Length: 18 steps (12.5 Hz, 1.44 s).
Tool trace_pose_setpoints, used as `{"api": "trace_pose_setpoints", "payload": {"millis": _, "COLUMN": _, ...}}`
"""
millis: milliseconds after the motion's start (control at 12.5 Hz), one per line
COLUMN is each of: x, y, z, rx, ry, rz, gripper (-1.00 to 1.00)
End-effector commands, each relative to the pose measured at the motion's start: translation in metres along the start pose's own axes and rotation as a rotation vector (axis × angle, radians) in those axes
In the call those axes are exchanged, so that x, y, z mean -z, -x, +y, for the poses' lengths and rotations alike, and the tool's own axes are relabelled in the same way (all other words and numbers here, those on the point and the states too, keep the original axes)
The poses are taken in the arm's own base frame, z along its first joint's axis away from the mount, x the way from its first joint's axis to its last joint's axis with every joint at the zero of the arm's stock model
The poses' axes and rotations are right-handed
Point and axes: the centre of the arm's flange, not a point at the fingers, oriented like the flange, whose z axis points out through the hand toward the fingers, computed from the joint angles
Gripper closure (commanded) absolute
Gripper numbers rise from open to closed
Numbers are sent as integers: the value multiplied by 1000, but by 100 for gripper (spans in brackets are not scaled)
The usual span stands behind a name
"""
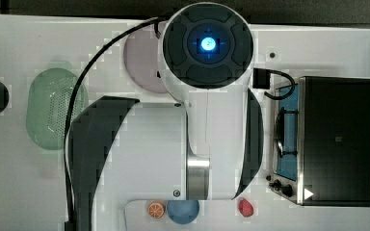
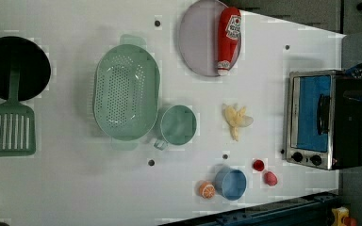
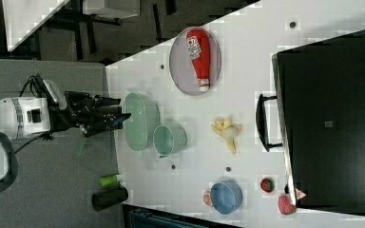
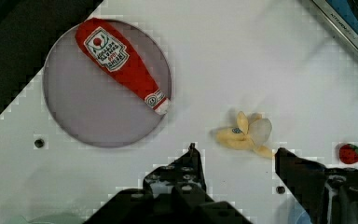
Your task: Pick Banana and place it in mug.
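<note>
We see the small pale yellow toy banana [image 4: 244, 136] lying on the white desk [image 4: 242, 60], apart from the pale green mug [image 2: 178, 125]. Our black pincer [image 4: 235, 161] hangs open and empty. The banana looks light and soft; we would pinch its thicker middle.

A red ketchup bottle [image 2: 228, 38] is laid on a round grey plate [image 2: 200, 40] near the table [image 2: 75, 188] edge. A big green colander [image 2: 126, 92] is set mid-table. A blue bowl [image 2: 231, 183] and orange slice [image 2: 206, 189] are placed by the opposite edge.
</note>
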Motion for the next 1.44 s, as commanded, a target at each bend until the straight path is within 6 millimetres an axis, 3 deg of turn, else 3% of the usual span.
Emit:
{"api": "trace_pose_setpoints", "payload": {"millis": 80, "x": 20, "y": 28, "z": 91, "rx": -71, "ry": 5, "rz": -60, "gripper": -57}}
{"api": "trace_pose_setpoints", "payload": {"millis": 240, "x": 16, "y": 29, "z": 91, "rx": -70, "ry": 11, "rz": -66, "gripper": -99}}
{"api": "trace_pose_setpoints", "payload": {"millis": 400, "x": 3, "y": 29, "z": 88, "rx": -65, "ry": 29, "rz": -81, "gripper": -100}}
{"api": "trace_pose_setpoints", "payload": {"millis": 560, "x": -23, "y": 28, "z": 82, "rx": -33, "ry": 44, "rz": -94, "gripper": -100}}
{"api": "trace_pose_setpoints", "payload": {"millis": 1120, "x": -163, "y": 12, "z": 61, "rx": 347, "ry": 30, "rz": -81, "gripper": -100}}
{"api": "trace_pose_setpoints", "payload": {"millis": 1440, "x": -242, "y": 16, "z": 61, "rx": 647, "ry": 23, "rz": -72, "gripper": -100}}
